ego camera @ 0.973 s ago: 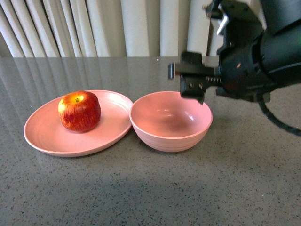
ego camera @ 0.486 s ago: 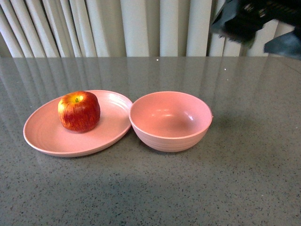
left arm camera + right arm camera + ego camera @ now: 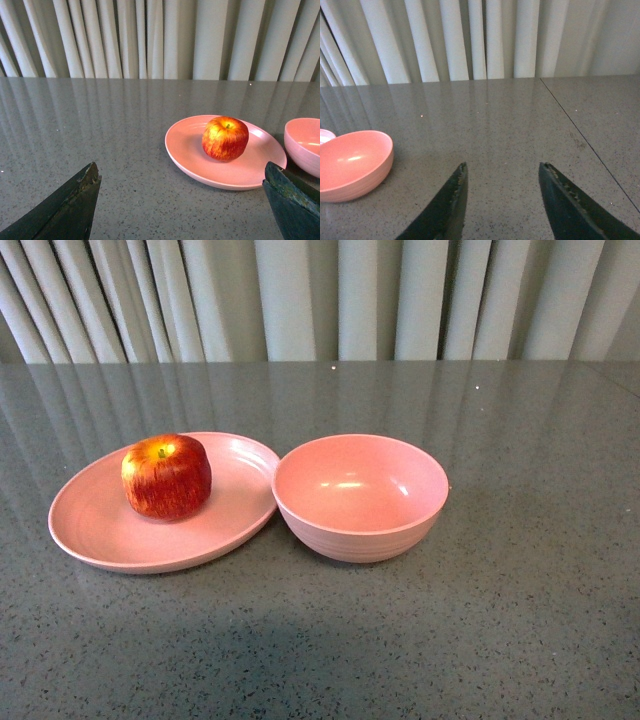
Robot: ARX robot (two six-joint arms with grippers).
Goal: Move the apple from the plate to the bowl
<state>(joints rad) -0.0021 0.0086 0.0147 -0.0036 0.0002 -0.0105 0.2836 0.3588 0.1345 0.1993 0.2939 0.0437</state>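
Observation:
The red apple sits on the pale pink plate, toward its left-rear part. Touching the plate's right edge stands the deep pink bowl, with nothing in it. Neither arm shows in the front view. In the left wrist view my left gripper is open wide, its fingers low over the table short of the plate. My right gripper is open too, over bare table to the right of the bowl, holding nothing.
A grey speckled tabletop runs back to pale pleated curtains. A thin seam crosses the table surface in the right wrist view.
The right arm, which hung over the bowl's right rim a second ago, has lifted up and right and left the front view. Apple, plate and bowl stay put.

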